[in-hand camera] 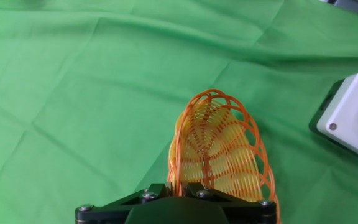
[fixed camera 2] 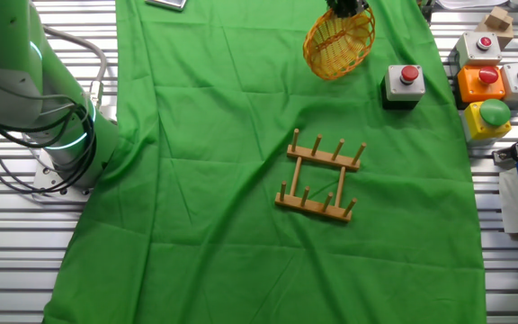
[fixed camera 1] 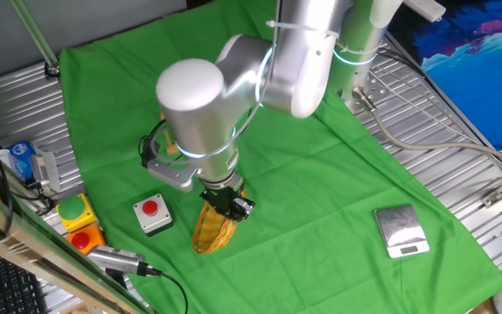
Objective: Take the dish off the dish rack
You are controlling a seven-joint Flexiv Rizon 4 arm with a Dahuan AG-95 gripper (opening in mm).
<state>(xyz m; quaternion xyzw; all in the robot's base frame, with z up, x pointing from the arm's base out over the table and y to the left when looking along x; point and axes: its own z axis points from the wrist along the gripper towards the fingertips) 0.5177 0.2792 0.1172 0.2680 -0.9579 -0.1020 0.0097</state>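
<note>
The dish (fixed camera 1: pixel 213 230) is a yellow-orange woven wicker basket-plate, held edge-up just above the green cloth near the front of the table. My gripper (fixed camera 1: pixel 231 207) is shut on its upper rim. In the hand view the dish (in-hand camera: pixel 219 149) hangs below my gripper (in-hand camera: pixel 178 185), whose black fingers pinch the rim. From the other fixed view the dish (fixed camera 2: pixel 338 43) sits at the top with my gripper (fixed camera 2: pixel 345 9) above it. The wooden dish rack (fixed camera 2: pixel 322 179) stands bare in the middle of the cloth, well apart from the dish.
A grey box with a red button (fixed camera 1: pixel 152 215) stands close beside the dish, also the grey box (in-hand camera: pixel 353 115) at the right of the hand view. Yellow and orange button boxes (fixed camera 1: pixel 78 222) sit at the table edge. A metal scale (fixed camera 1: pixel 401 231) lies to the right.
</note>
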